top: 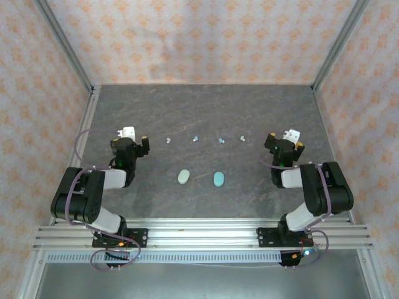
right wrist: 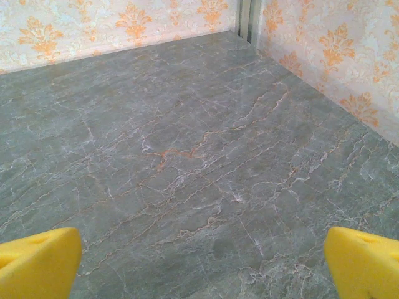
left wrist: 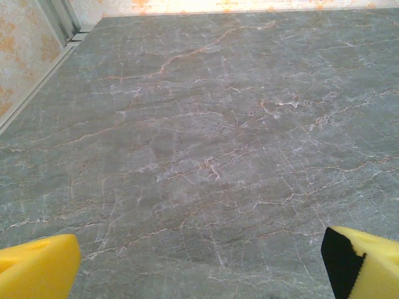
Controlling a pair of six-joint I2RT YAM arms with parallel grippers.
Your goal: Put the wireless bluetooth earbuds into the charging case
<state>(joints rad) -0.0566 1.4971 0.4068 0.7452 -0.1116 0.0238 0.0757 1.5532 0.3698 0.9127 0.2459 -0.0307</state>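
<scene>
Several tiny whitish to light-blue earbuds lie in a row across the middle of the table, from the leftmost earbud to the rightmost earbud. Nearer the arms lie two closed oval charging cases side by side, a pale green case and a teal case. My left gripper hovers left of the row, and my right gripper hovers right of it. In the left wrist view the left gripper is open over bare table. The right gripper is open too, its yellow fingertips far apart.
The table is dark grey marble, enclosed by patterned walls with metal posts at the back corners. An aluminium rail carrying both arm bases runs along the near edge.
</scene>
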